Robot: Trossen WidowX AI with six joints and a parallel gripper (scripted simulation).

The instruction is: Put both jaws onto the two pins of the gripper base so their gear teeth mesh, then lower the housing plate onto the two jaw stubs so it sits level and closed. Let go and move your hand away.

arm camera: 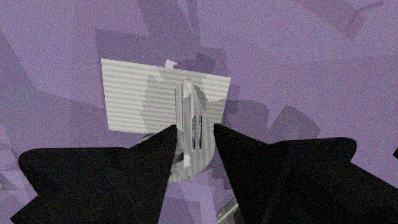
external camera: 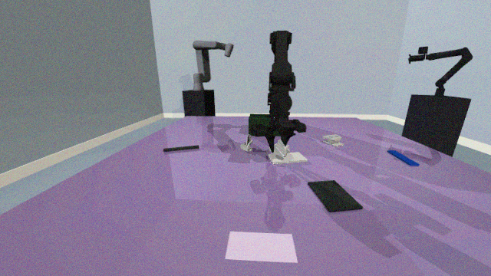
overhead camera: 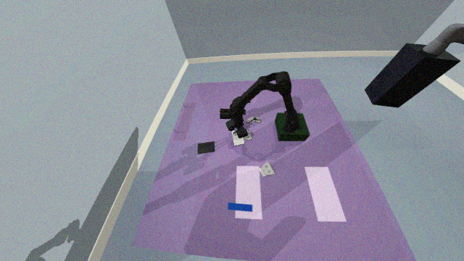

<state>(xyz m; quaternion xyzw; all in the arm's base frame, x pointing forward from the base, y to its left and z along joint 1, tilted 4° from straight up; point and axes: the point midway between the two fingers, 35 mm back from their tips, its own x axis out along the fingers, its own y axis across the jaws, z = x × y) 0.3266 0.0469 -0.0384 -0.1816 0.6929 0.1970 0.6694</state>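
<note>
The gripper base lies flat, a pale ribbed plate with a rounded end; its pins are mostly hidden. My gripper is shut on one pale jaw, held steeply over the rounded end. It is very low; whether it touches the base or a pin I cannot tell. The other jaw lies apart on the purple mat, nearer the back in the top view. The housing plate lies separately on the mat, with round marks on its face.
A black slab lies near the base. A blue bar lies farther off, and a dark bar shows in the exterior view. The arm's green block stands behind the work. Pale rectangles mark the mat.
</note>
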